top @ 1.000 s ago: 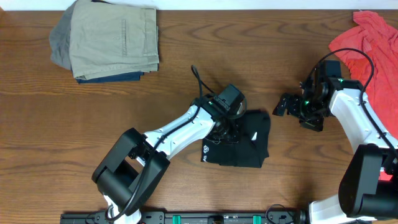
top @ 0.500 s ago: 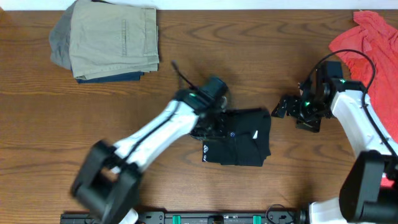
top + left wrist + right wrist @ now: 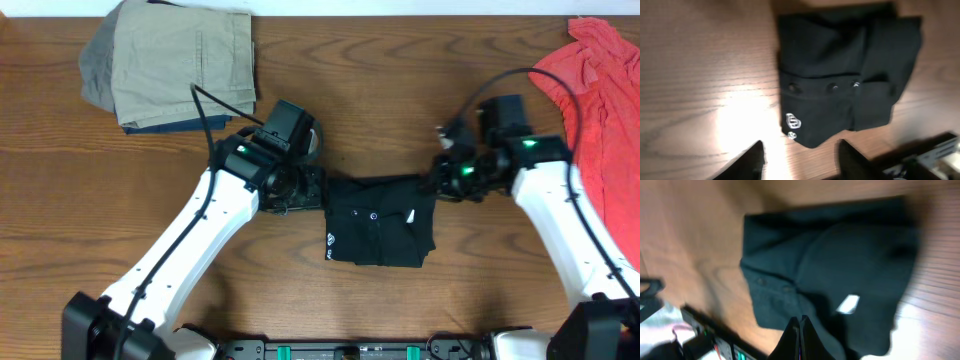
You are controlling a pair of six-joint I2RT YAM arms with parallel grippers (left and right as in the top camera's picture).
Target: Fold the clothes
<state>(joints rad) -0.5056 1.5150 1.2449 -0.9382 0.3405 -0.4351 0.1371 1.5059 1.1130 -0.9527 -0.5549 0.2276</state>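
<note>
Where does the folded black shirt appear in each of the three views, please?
Overhead: the black shirt lies at the centre of the picture.
Left wrist: the black shirt sits right of centre, toward the top.
Right wrist: the black shirt fills the middle.
Landmark: its white logo, at the lower left corner overhead and in the left wrist view; the right wrist view does not show it.

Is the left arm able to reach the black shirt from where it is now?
Probably yes: the left gripper is open right beside the black shirt, and nothing lies between them.

Black shirt [image 3: 380, 222] folded, between left claw [image 3: 305, 190] and right claw [image 3: 438, 184].
</note>
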